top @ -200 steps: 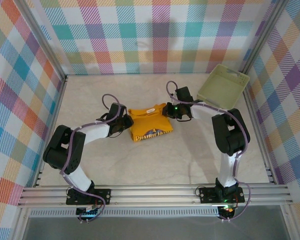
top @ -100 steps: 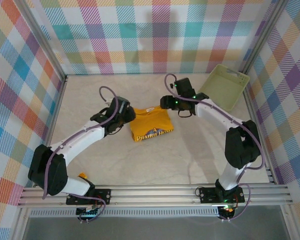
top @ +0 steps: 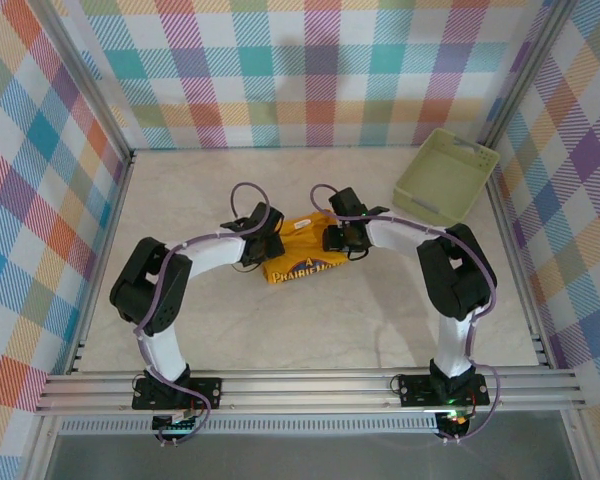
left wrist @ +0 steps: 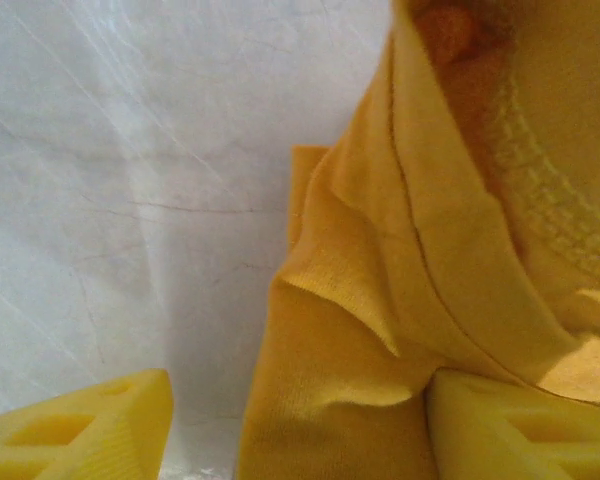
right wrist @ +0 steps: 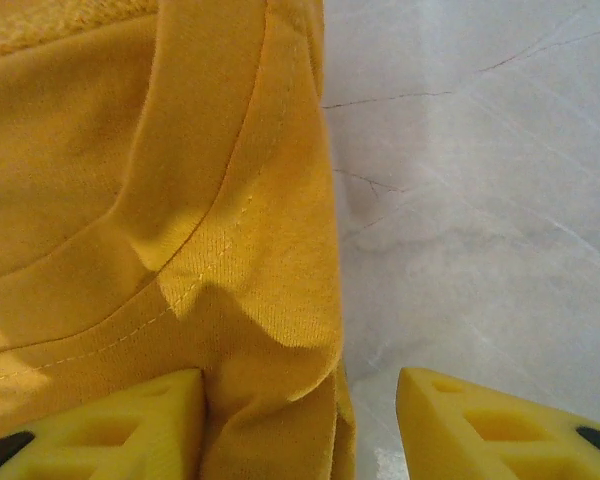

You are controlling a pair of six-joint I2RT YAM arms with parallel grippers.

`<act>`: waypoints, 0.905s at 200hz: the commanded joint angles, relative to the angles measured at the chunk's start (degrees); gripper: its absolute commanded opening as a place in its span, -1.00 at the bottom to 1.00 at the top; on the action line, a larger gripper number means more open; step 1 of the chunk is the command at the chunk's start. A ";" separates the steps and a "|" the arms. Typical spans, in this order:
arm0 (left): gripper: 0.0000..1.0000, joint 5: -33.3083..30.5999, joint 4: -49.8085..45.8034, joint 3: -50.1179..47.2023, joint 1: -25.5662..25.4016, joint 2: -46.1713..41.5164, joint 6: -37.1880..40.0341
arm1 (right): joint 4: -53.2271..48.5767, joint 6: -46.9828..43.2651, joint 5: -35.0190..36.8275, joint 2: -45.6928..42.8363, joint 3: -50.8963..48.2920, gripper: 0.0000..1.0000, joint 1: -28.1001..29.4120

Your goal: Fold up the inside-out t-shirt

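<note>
Plaid walls [top: 310, 70] and basket [top: 446, 176] overhead, t-shirt [left wrist: 380, 300] seams at wrist cameras

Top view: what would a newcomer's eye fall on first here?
The folded mustard t-shirt in the middle of the table, print up, catches the eye first. The left gripper and right gripper flank its far edge, jaws open astride the cloth. A pale green basket sits at the far right corner.

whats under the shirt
The shirt rests on the pale table, which shows bare all round it and right up to its edges in both wrist views. Whatever lies beneath the folded cloth is covered.
</note>
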 commanded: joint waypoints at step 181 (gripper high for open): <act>1.00 -11.76 -27.95 34.52 -7.58 24.24 2.18 | -10.86 4.75 16.01 -50.43 -23.35 0.77 -1.36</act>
